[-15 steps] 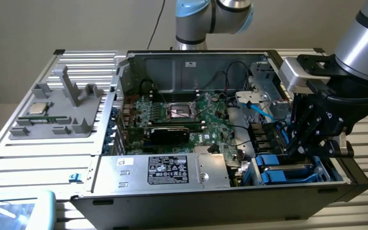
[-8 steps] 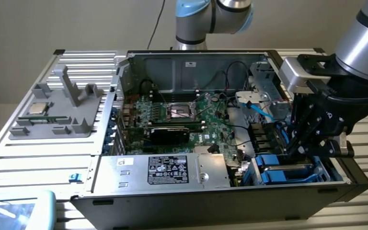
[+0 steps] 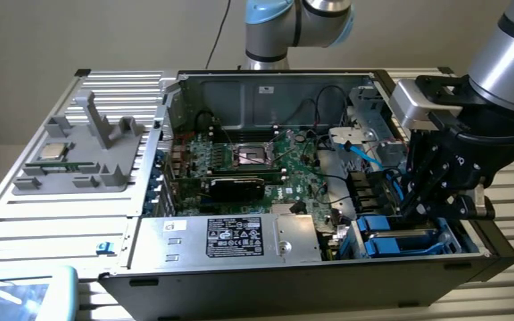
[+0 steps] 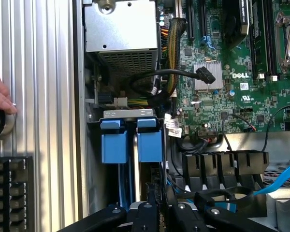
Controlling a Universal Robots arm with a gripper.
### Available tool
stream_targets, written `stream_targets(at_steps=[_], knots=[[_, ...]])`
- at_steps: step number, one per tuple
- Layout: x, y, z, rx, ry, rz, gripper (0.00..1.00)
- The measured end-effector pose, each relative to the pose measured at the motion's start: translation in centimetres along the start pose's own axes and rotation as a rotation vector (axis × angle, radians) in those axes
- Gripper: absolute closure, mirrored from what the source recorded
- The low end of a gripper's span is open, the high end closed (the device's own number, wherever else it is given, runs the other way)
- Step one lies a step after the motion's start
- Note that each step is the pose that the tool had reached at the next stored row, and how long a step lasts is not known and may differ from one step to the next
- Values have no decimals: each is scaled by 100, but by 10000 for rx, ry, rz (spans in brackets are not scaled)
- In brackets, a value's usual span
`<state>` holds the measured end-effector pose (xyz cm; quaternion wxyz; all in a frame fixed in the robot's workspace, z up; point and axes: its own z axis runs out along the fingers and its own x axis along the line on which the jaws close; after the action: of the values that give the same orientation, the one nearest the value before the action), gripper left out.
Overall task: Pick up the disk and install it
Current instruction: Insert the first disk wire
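The arm reaches steeply down into the open computer case (image 3: 328, 281), with the tool (image 3: 417, 212) pointing straight down at the drive bay in the case corner. The tool's jaws are nearly together, clamped on the disk (image 4: 135, 188), which stands on edge in the bay directly below the tool, between its blue tabs (image 4: 131, 140).

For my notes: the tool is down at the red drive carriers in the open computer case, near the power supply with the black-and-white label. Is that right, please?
Not quite: the drive carriers are blue, not red, as the wrist view shows. The rest holds: the tool is down at them in the open computer case, near the power supply with the black-and-white label.
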<state>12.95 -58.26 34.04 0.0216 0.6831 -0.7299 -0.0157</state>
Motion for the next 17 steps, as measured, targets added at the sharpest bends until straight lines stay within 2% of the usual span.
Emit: stream_targets(at_steps=[17], knots=[[-2, -17, 17, 0, -3, 1, 84]])
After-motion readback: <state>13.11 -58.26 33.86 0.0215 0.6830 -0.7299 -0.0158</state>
